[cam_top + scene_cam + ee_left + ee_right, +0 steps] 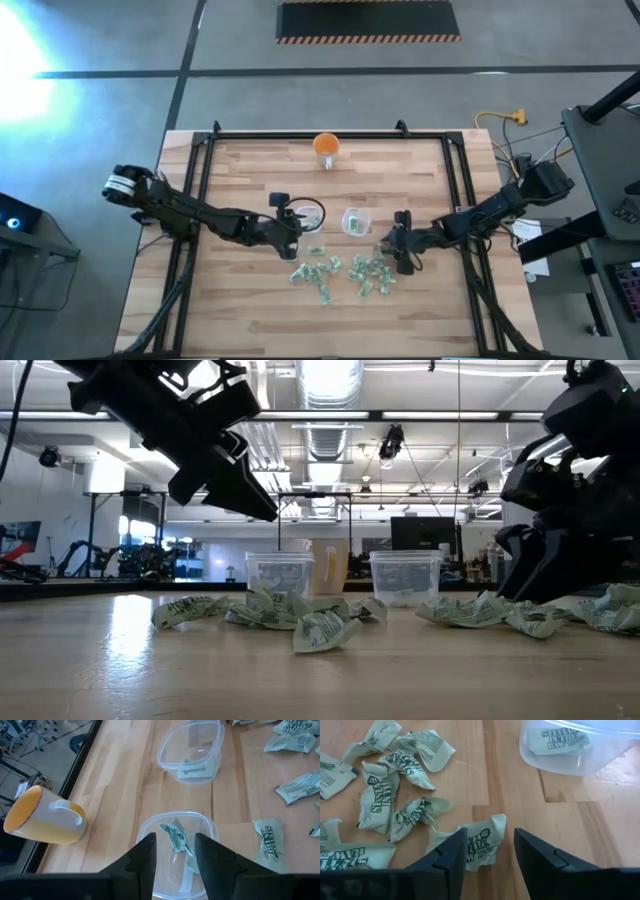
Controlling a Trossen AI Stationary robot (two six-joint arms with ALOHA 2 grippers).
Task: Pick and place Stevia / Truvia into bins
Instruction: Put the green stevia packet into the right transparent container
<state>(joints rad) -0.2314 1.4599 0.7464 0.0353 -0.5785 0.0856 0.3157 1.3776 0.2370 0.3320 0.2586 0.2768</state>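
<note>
Several pale green-and-white Stevia sachets (345, 272) lie scattered flat on the wooden table near its front middle. Two clear bins stand just behind them: the left bin (306, 214) and the right bin (356, 221). My left gripper (175, 862) hangs open above the left bin (145, 827), where a crumpled sachet (176, 837) lies inside. The right bin (170, 755) holds one sachet (560, 740). My right gripper (491, 855) is open and low over the pile's right end, its fingers on either side of a sachet (482, 842) lying on the table.
An orange cup (326, 147) stands at the far middle of the table, behind the bins. A black frame (200, 160) runs along the table's left, right and far edges. Bare wood lies in front of the sachets.
</note>
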